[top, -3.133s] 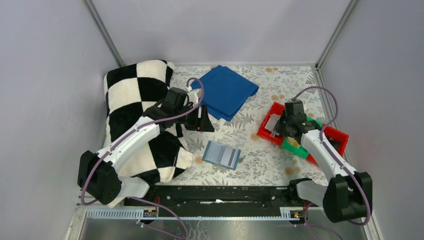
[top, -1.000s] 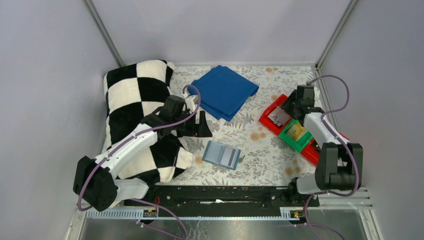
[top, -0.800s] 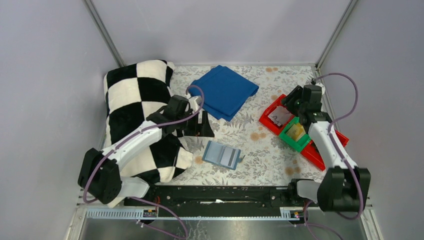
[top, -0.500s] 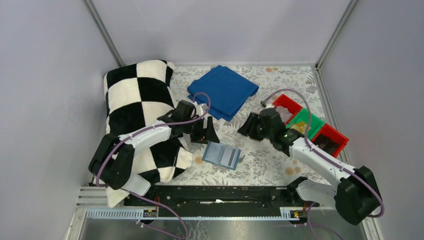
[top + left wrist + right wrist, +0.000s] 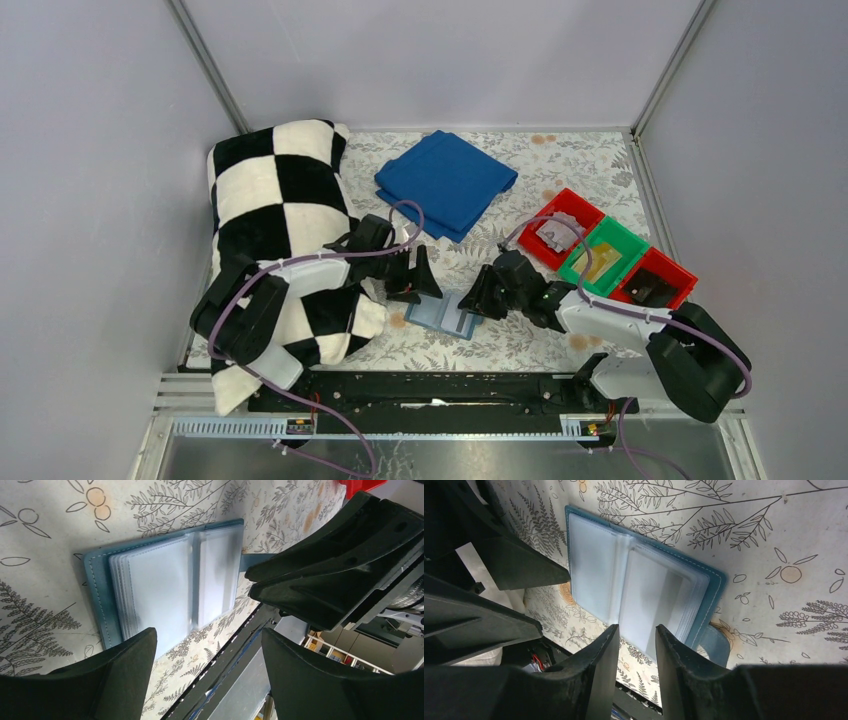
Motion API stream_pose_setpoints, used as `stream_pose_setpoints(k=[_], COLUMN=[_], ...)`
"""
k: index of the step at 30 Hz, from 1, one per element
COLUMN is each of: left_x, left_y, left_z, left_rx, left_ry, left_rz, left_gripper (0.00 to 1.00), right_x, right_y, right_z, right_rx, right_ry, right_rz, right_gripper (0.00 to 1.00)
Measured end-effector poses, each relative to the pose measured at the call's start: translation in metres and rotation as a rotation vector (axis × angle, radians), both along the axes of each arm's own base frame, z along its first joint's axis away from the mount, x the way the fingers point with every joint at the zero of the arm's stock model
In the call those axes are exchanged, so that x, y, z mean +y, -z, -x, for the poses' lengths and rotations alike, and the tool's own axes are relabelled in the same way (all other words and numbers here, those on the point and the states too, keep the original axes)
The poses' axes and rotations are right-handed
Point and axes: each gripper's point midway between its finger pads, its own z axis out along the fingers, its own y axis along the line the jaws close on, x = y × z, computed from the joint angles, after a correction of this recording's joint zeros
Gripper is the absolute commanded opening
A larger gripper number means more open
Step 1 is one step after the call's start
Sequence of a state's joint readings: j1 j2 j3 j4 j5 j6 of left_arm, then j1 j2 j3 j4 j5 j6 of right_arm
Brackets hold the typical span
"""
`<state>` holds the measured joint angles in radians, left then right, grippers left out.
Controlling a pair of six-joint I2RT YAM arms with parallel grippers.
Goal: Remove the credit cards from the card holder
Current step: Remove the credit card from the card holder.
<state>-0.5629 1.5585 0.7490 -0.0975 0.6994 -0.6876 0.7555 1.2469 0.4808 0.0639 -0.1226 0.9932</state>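
The card holder lies open on the desk, close to the near edge and about in the middle of it. Its clear sleeves face up and look whitish. Whether cards are inside them, I cannot tell. A short strap sticks out from its right end.

The left claw is low over the left end of the holder. Its fingers are wide apart and there is nothing between them. If they touch the holder, the pictures do not show. The right claw is low over the right end, facing the left one. Its fingers are only a little apart, and through the narrow gap the sleeves are seen below. It grips nothing.

Three bins stand in a slanted row near the right edge of the desk. The red bin, the farthest of them, has a crumpled whitish thing in it. The green bin in the middle has a yellowish thing of uneven shape. The second red bin holds something dark that I cannot make out.

A folded blue cloth lies near the far edge, around the middle. A black and white checkered pillow lies along the left edge, from the far left corner almost to the near edge.
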Motion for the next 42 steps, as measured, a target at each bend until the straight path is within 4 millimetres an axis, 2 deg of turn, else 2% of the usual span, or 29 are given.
stream_pose_setpoints(k=[7, 16, 26, 31, 42], left_x=[0.002, -0.002, -0.003, -0.004, -0.002], left_y=[0.017, 0.016, 0.016, 0.016, 0.015], left_z=[0.002, -0.001, 0.001, 0.001, 0.003], left_rx=[0.036, 0.027, 0.024, 0.025, 0.032], left_ry=[-0.020, -0.022, -0.014, -0.009, -0.008], left_rz=[-0.018, 0.008, 0.027, 0.034, 0.029], left_gripper=[0.80, 0.80, 0.80, 0.80, 0.81], right_x=[0.000, -0.007, -0.001, 0.003, 0.022], right_y=[0.004, 0.017, 0.017, 0.013, -0.011], right_z=[-0.001, 0.004, 0.002, 0.001, -0.008], right_rx=[0.015, 0.044, 0.039, 0.018, -0.039], right_ry=[0.021, 0.052, 0.048, 0.053, 0.027], right_rz=[-0.002, 0.016, -0.018, -0.071, -0.176], right_gripper=[0.46, 0.46, 0.46, 0.47, 0.47])
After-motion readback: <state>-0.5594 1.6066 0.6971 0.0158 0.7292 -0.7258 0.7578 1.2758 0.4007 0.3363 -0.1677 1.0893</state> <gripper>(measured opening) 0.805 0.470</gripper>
